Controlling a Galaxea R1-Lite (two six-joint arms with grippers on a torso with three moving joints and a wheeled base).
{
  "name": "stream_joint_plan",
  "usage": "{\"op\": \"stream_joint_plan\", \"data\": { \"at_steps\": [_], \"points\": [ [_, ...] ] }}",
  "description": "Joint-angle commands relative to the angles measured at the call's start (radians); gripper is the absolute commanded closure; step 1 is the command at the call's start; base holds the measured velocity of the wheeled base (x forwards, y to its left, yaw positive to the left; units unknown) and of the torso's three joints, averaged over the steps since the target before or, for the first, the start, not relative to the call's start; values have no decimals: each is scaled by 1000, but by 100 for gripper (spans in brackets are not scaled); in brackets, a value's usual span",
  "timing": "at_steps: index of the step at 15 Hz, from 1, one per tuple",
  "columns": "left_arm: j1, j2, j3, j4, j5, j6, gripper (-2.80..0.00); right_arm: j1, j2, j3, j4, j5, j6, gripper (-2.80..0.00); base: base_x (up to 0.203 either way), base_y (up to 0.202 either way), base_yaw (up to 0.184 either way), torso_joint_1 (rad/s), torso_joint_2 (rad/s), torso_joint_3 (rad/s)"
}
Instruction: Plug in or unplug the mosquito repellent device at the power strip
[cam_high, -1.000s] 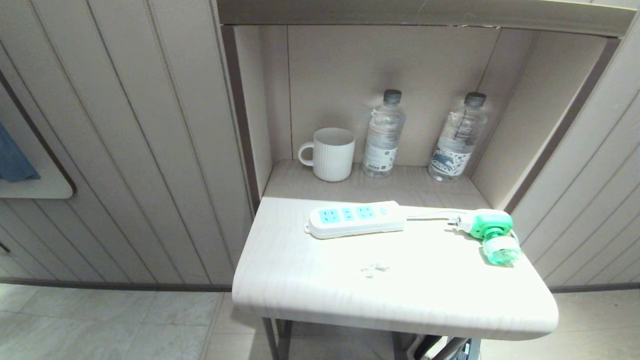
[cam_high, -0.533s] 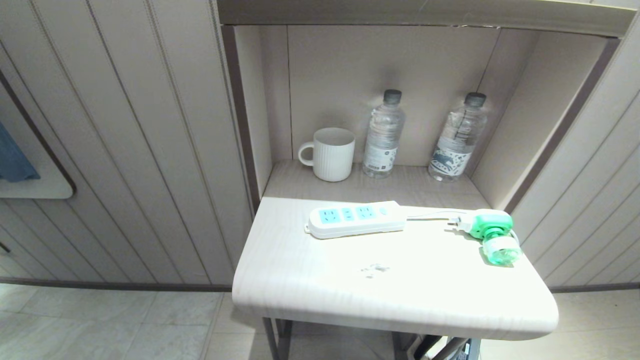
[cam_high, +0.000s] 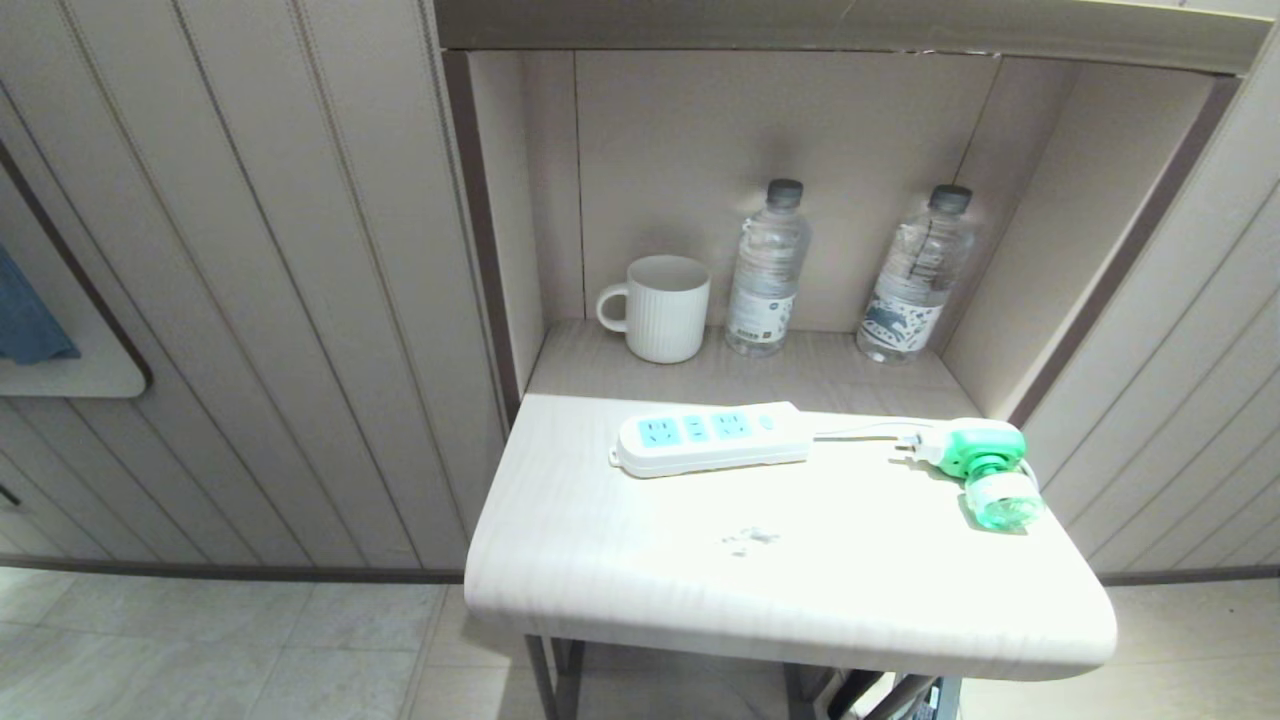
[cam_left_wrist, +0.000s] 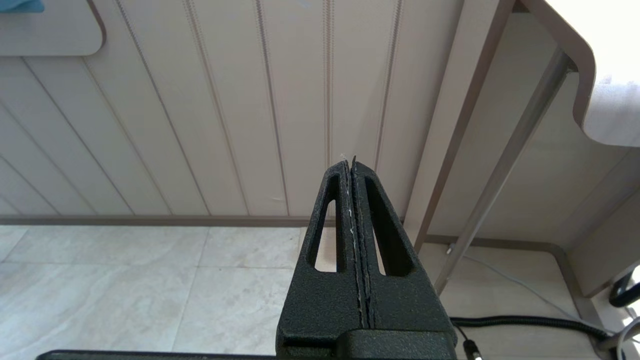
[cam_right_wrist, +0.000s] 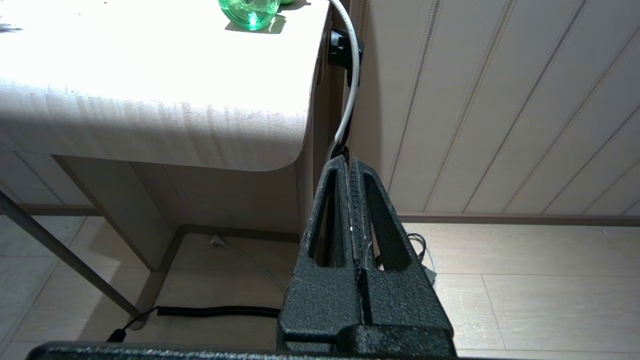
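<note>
Nothing has moved: mosquito repellent device (cam_high: 981, 468) lies unplugged beside power strip (cam_high: 712, 438).

The counter (cam_high: 640, 560) is pale wood-grain laminate, smooth. The strip (cam_high: 712, 438) is glossy white plastic. The device (cam_high: 985, 470) has translucent green plastic. The mug (cam_high: 660, 308) looks ribbed, matt ceramic. Both grippers (cam_left_wrist: 352, 165) (cam_right_wrist: 349, 162) are rough-textured black plastic.

Neither arm shows in the head view. In the right wrist view the mosquito repellent device (cam_right_wrist: 250, 11) is cut off by the frame's edge, only its green bottle showing. The power strip's cord (cam_high: 860, 431) runs behind that device, its far end hidden. The bottle labels (cam_high: 760, 316) are too small to read, perhaps water brands.
</note>
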Motion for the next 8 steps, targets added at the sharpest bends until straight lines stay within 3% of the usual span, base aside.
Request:
{"op": "stream_joint_plan", "data": {
  "at_steps": [1, 8],
  "points": [
    [0, 1, 0, 0, -1, 0, 0, 0, 2, 0, 0, 0, 2, 0, 0, 0, 0, 0, 0, 0],
    [0, 0, 0, 0, 0, 0, 0, -2, 3, 0, 0, -5, 9, 0, 0, 0, 0, 0, 0, 0]
  ]
}}
